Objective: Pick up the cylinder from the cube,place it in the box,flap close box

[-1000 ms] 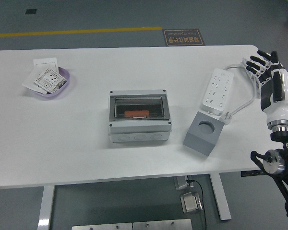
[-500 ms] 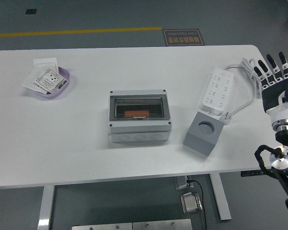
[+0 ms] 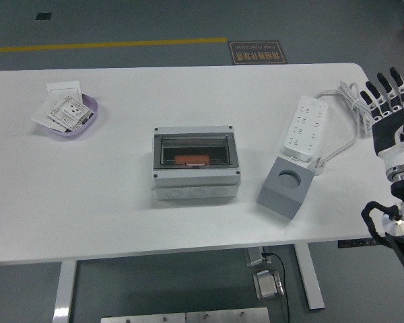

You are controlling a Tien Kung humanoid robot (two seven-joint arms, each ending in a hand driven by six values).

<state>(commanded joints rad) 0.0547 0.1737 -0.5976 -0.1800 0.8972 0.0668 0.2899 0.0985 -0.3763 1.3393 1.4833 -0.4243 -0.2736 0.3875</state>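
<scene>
**Right hand drifts toward table's right edge**

Since the earlier frame, only the right hand (image 3: 392, 111) has shifted, slightly rightward past the table (image 3: 121, 202) edge, fingers spread and holding nothing. One grey box (image 3: 196, 163) sits mid-table, its clear flap down over one orange cylinder (image 3: 191, 160) inside. One grey cube (image 3: 286, 186) stands just right, its round socket vacant, touching one white power strip (image 3: 306, 128). One purple dish (image 3: 73, 116) of cards lies far left.
</scene>
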